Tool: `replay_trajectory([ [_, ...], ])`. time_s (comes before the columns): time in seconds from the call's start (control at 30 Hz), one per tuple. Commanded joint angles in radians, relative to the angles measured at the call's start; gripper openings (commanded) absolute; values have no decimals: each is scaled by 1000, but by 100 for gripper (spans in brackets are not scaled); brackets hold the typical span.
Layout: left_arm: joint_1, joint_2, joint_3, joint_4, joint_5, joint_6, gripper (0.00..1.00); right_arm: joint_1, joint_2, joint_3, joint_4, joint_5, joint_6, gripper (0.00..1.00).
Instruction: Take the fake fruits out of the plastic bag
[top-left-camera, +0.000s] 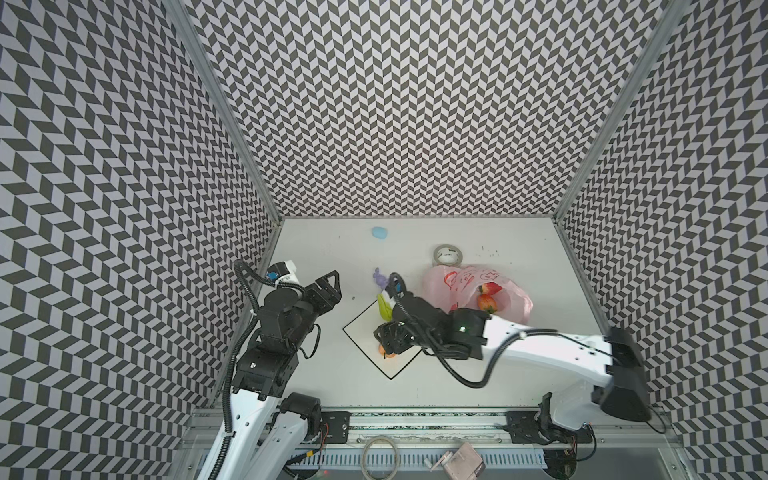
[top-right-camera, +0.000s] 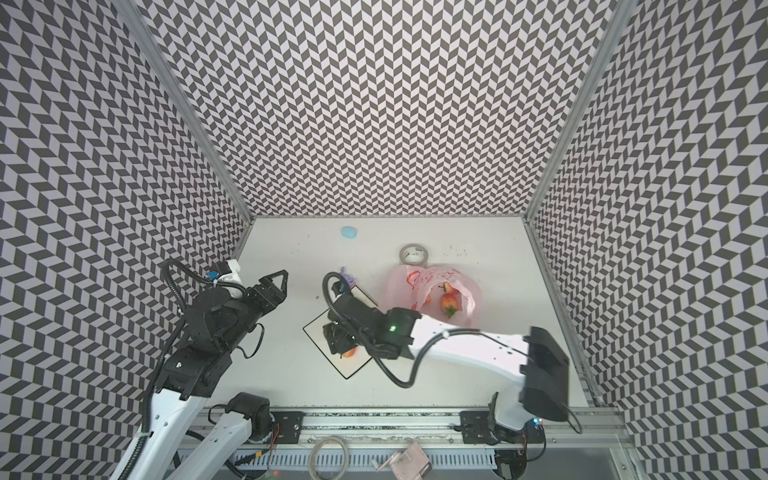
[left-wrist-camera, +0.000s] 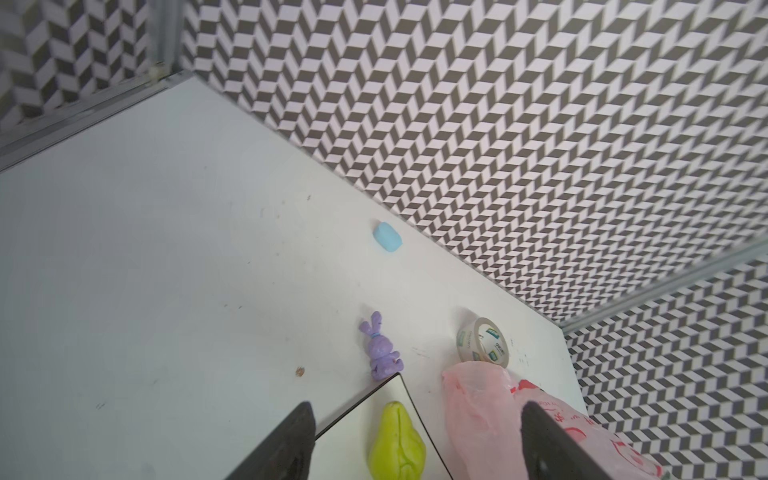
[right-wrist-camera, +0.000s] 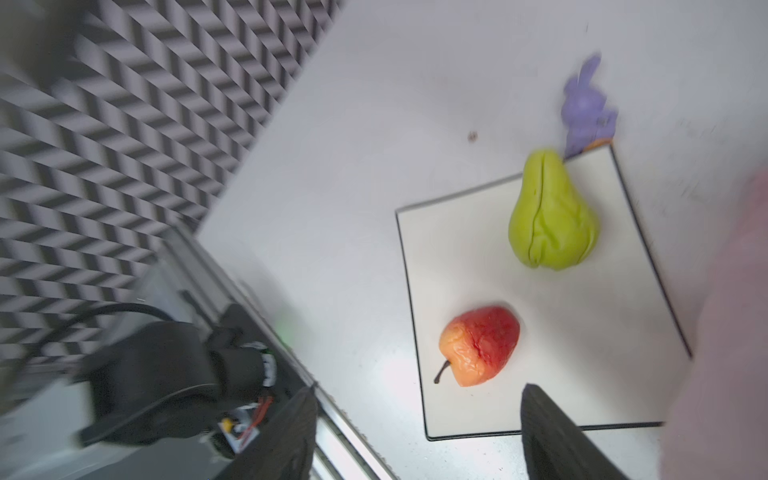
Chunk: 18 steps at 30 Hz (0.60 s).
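Right pincer (right-wrist-camera: 417, 392) hangs released and empty over the white plate (right-wrist-camera: 582, 332); left pincer (left-wrist-camera: 417, 405) is also spread, holding nothing. The pink bag (top-left-camera: 440, 286) lies on the bench (top-left-camera: 457, 374) beside the plate. It looks like limp, slippery film, best pinched at the mouth rim. The pear (right-wrist-camera: 552, 220) and apple (right-wrist-camera: 480, 345) are out, on the plate. Two red fruits (top-left-camera: 487, 301) sit inside the bag. Their wrinkled skins suggest they are light and soft, best gripped gently across the middle.

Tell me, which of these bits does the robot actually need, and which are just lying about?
Needed:
- bag
- two fruits inside it
- pear
- red fruit
- plate under those last two

Lying about:
- purple rabbit
- blue blob
- tape roll
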Motion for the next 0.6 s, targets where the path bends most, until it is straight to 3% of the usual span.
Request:
replay_trajectory([
  [0.0,0,12,15,209,212,126,77,0,-172,-38,-37,105,17,74],
  [0.1,-32,40,-3,339,366,205,75,-46,-277,-37,-185,194,87,72],
  [0.2,-163,67,7,409,411,358,74,-135,-334,-22,-345,229,152,68],
  [0.37,-507,195,84,311,382,689,76,-234,-417,-51,-462,244,201,68],
  [0.57,-795,412,194,140,283,1002,81,-253,-498,-55,-504,284,254,70],
])
